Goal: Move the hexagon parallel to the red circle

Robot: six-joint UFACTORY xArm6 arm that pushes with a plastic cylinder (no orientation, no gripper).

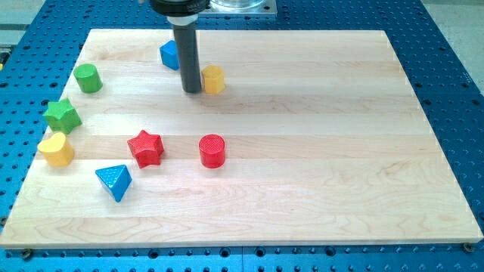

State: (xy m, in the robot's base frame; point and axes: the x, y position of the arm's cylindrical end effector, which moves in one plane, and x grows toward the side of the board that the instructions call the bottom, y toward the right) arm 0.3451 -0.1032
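Observation:
The yellow hexagon (214, 78) sits near the view's top, left of centre. My tip (192, 91) stands on the board right against the hexagon's left side. The red circle (212, 150) sits below the hexagon, near the board's middle, almost straight down from it. The rod partly hides a blue block (169, 54) just up and left of my tip.
A green circle (88, 78), a green star (61, 115) and a yellow heart (56, 149) stand along the view's left. A red star (145, 147) sits left of the red circle. A blue triangle (114, 180) lies lower left. The wooden board (340, 151) rests on a blue perforated table.

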